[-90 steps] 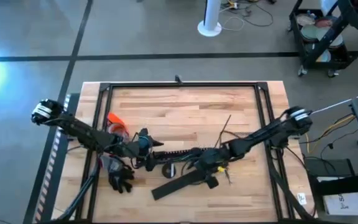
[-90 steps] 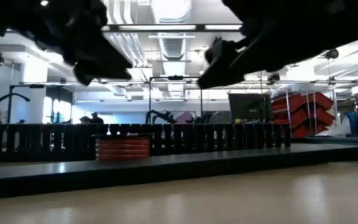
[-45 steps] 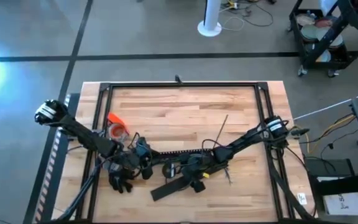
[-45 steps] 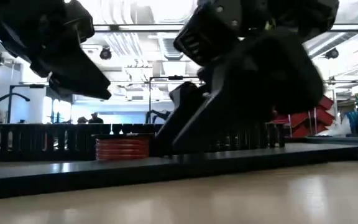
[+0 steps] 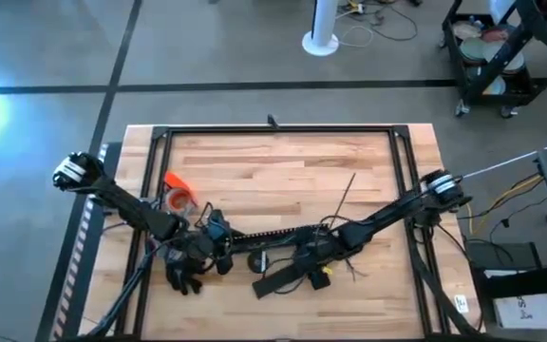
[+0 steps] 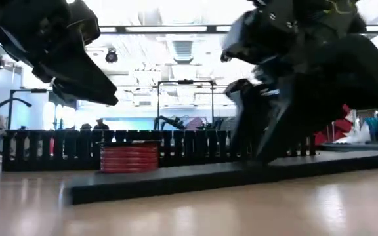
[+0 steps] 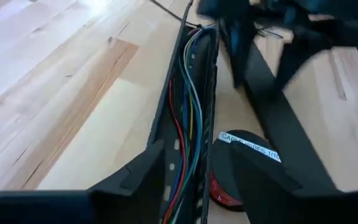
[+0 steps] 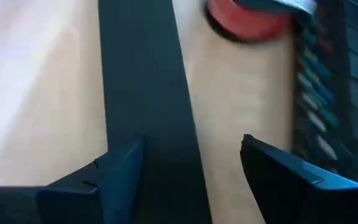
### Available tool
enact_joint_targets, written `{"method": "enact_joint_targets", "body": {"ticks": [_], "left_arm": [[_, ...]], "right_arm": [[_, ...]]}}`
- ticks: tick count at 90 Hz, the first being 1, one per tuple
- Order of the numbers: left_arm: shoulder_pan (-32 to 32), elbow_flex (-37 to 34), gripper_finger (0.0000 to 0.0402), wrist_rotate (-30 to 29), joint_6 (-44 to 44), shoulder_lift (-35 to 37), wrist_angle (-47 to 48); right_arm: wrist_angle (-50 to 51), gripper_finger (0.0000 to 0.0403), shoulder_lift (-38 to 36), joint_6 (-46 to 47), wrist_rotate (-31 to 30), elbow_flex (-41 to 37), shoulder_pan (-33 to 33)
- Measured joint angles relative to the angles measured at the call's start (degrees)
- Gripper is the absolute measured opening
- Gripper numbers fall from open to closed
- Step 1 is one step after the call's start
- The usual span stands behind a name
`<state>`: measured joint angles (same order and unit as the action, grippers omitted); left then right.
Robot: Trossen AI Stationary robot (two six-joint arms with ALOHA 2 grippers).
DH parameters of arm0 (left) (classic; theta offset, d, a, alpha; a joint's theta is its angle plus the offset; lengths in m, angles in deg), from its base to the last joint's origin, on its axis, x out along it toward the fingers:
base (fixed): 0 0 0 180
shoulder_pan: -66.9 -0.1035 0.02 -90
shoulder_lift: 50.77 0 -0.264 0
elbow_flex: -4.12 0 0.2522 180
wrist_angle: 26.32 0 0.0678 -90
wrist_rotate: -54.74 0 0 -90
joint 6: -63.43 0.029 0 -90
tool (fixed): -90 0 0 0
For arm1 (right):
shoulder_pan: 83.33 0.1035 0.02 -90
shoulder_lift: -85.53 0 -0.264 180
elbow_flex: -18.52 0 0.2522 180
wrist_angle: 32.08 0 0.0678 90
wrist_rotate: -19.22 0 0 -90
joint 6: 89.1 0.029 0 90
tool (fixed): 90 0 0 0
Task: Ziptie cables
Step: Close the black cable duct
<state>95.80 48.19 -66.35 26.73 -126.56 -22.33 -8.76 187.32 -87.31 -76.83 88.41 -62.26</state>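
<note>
Grippers both gape empty: left gripper (image 7: 194, 180) astride the duct (image 7: 194, 112), right gripper (image 8: 191, 174) over the flat bar (image 8: 145, 93).

From above, the dark right arm (image 5: 387, 215) hid part of the long black comb-toothed duct (image 5: 269, 233); the thin black plastic ziptie could be made out.

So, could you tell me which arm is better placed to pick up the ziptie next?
Probably the right. The ziptie lies right of centre, and the right end effector, open over the flat black bar, is nearer to it than the left end effector, open at the duct.
</note>
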Motion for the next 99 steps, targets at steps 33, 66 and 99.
{"method": "enact_joint_targets", "body": {"ticks": [33,66,99], "left_arm": [[0.31,0.02,0.0166,0.02,-0.07,-4.62,-2.89],[-0.12,0.02,0.0161,0.49,-1.37,-13.44,-11.01],[-6.96,-0.02,0.014,0.11,6.16,-10.34,-10.29]], "right_arm": [[-18.66,0.0269,-3.92,3.59,-0.09,-5.52,3.6],[-23.64,0.0252,6.99,10.51,-6.45,-3.42,4.36],[-11.81,0.028,1.41,8.89,-9.31,-3.1,-2.97]]}}
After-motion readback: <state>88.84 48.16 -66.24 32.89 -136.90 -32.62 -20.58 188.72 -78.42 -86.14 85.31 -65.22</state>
